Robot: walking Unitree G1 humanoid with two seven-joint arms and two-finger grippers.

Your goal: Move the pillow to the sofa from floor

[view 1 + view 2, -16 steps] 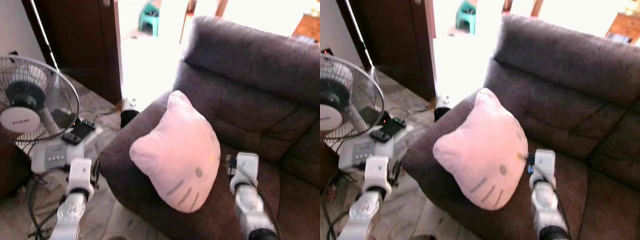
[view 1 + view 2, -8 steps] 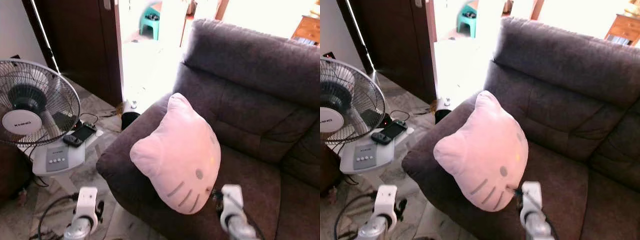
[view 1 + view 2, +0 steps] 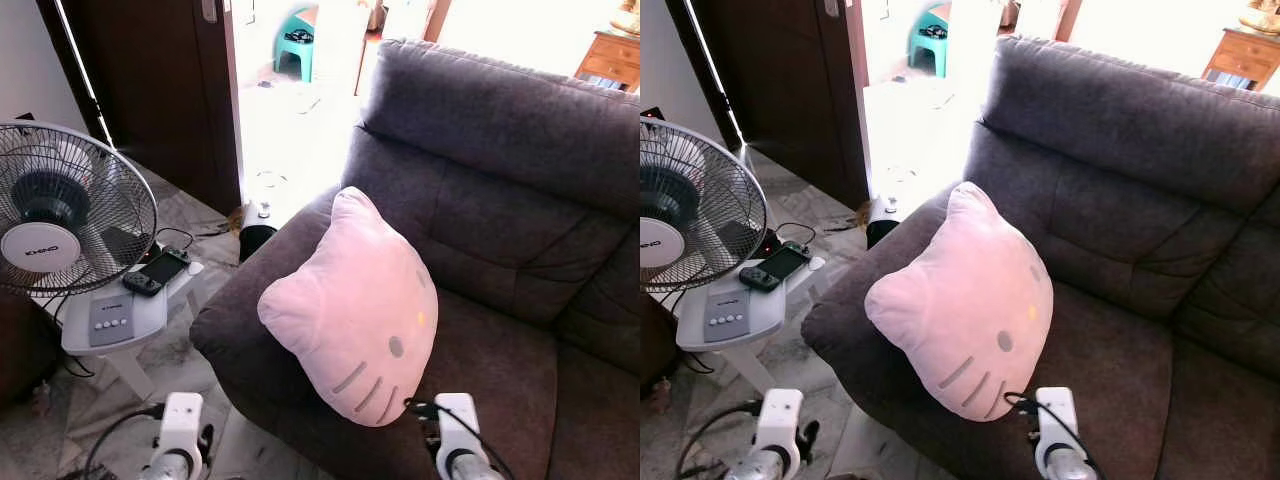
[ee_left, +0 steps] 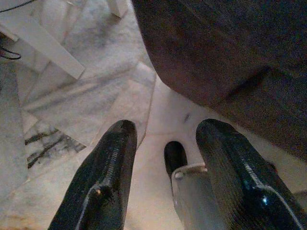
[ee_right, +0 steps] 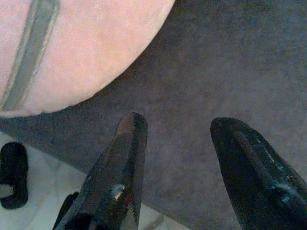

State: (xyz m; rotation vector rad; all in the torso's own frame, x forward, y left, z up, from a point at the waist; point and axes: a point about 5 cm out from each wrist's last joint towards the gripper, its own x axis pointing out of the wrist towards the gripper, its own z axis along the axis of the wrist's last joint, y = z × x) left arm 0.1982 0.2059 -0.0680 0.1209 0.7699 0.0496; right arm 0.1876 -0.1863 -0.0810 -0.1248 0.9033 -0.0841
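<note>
One pink cat-face pillow is sitting on the dark brown sofa, propped up against the left armrest with its ears pointing up and left and the whiskers down near the seat's front edge. So it's on the sofa, not on the floor

Both arms are low at the near edge. The right gripper hangs over the front of the seat cushion, just beside the bottom curve of the pillow but not touching it, fingers spread apart with nothing between them. The left gripper is off to the left of the sofa, over the marble floor, and its two black fingers are also spread wide and empty, with the sofa's dark base on the far side of them

Left of the sofa there's a standing fan with a white control base, and a couple of dark handheld gadgets lying on it. Further back a dark wooden door stands beside a bright doorway, with a teal stool way beyond it
</note>
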